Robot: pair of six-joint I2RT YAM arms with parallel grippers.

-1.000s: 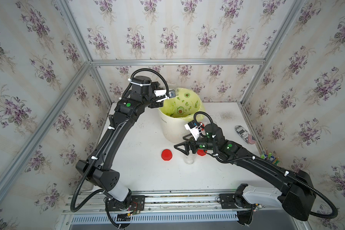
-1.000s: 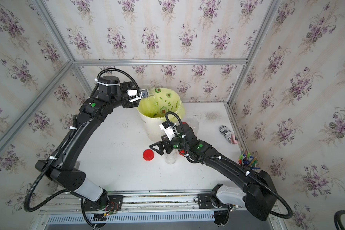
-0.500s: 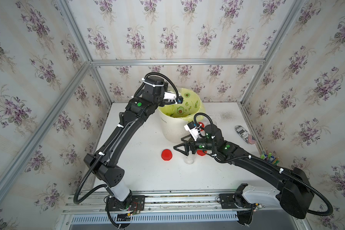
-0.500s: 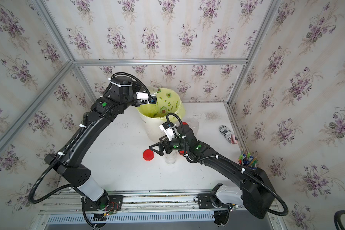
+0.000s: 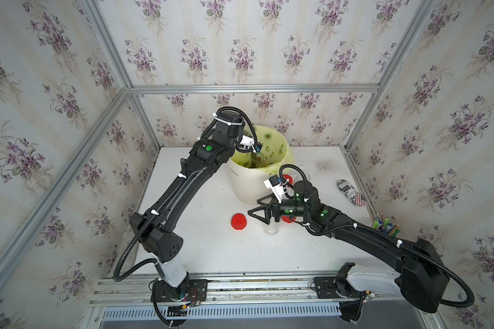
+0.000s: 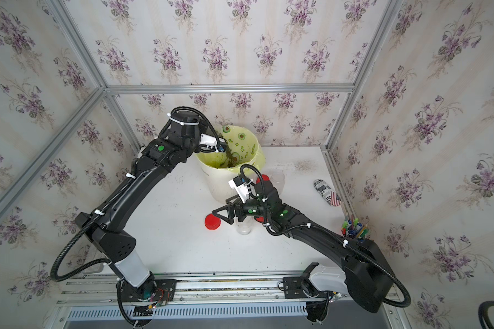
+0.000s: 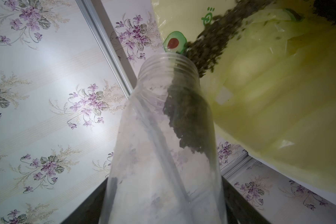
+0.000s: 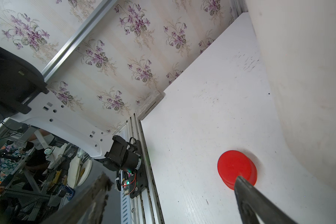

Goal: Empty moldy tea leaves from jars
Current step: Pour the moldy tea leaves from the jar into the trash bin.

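The bin (image 5: pixel 244 188) stands at the back of the table (image 5: pixel 211 250). My left gripper (image 7: pixel 163 209) holds the tipped jar (image 7: pixel 163 135) over the bin's rim, with tea leaves (image 7: pixel 208 48) running from its mouth into the bin (more sit in the jar's neck). In front of the bin lies a loose lid (image 5: pixel 239 221). Just to its right a lidless jar (image 5: pixel 271 228) stands upright under my right wrist. My right gripper (image 5: pixel 253 207) hangs above the table, between lid and bin. Behind my right arm, beside the bin, stands another jar (image 5: pixel 300 178).
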